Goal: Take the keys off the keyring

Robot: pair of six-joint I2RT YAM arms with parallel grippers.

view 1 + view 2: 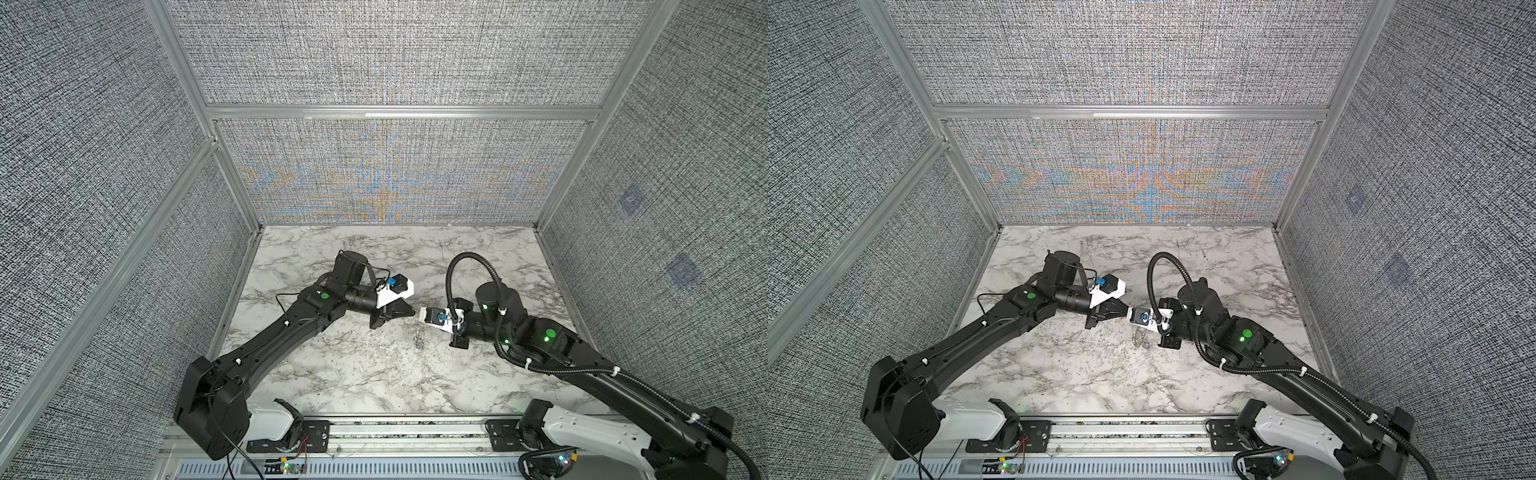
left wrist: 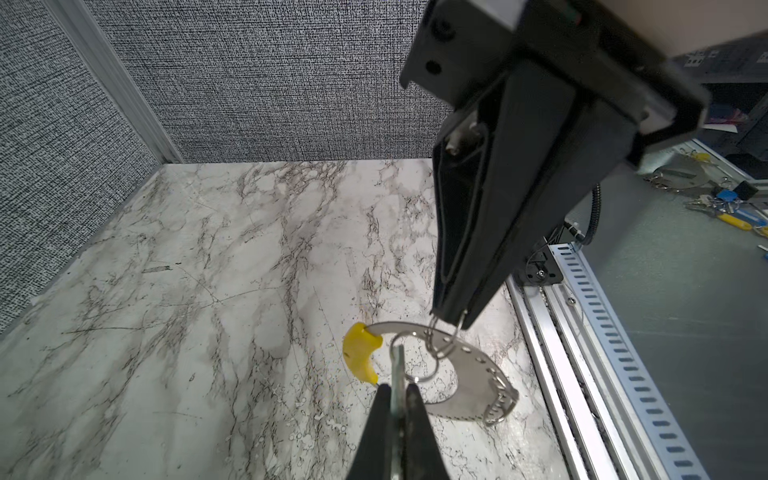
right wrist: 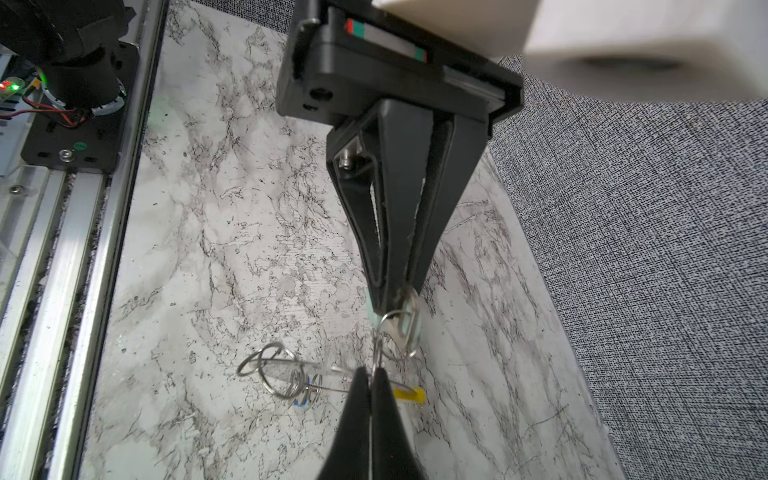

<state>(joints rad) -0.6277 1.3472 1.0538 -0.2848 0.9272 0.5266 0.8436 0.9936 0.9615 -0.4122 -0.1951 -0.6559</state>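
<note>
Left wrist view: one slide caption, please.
Left gripper pinches a pale key; right gripper holds a small ring on the keyring.

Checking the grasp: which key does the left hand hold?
The pale key, pinched in the left hand; the blue key hangs ungripped.

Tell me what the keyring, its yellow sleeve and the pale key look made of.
Keyring: grey metal, probably steel; dull sheen, punched holes.
Yellow sleeve: plastic or rubber, matte, moulded curve.
Pale key: silvery metal, bright reflective edge.
</note>
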